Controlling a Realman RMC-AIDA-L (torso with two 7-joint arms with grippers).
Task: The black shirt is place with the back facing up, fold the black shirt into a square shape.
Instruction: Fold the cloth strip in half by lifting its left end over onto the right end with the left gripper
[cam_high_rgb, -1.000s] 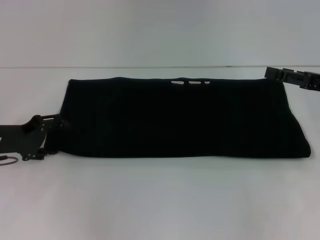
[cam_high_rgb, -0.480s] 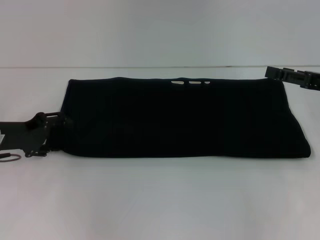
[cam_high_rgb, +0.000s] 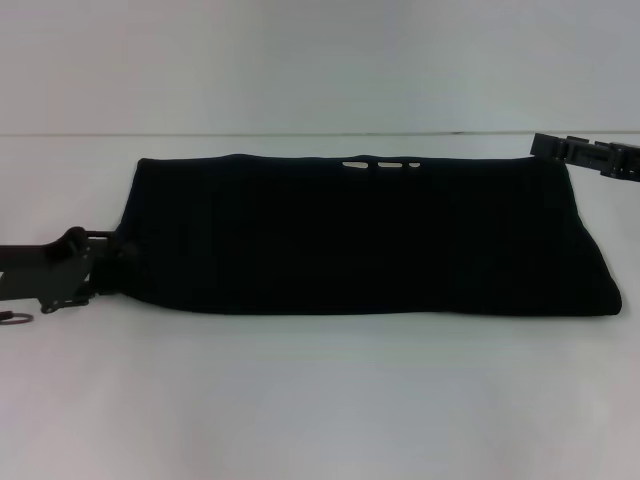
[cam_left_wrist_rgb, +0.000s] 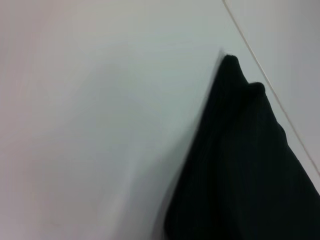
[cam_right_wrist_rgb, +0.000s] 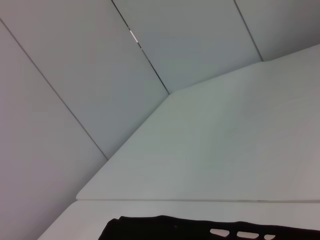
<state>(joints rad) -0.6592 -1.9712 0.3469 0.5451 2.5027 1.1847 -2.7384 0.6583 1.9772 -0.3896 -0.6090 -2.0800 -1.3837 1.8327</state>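
Observation:
The black shirt (cam_high_rgb: 365, 235) lies on the white table (cam_high_rgb: 320, 400) as a long, wide band, with small pale gaps at its far edge near the neckline. My left gripper (cam_high_rgb: 110, 262) is low at the shirt's left end, touching its near left corner. My right gripper (cam_high_rgb: 542, 146) hangs by the shirt's far right corner. The left wrist view shows a pointed end of the shirt (cam_left_wrist_rgb: 250, 165) on the table. In the right wrist view only the shirt's far edge (cam_right_wrist_rgb: 175, 231) shows.
A thin cable loop (cam_high_rgb: 14, 318) hangs under the left arm at the left border. The table's far edge (cam_high_rgb: 300, 134) meets a pale panelled wall (cam_right_wrist_rgb: 75, 75). Bare white tabletop stretches in front of the shirt.
My left gripper pushed right into the shirt's left end, then drew back a little left. The shirt's near left corner now sits slightly higher and further in. The right arm has barely moved.

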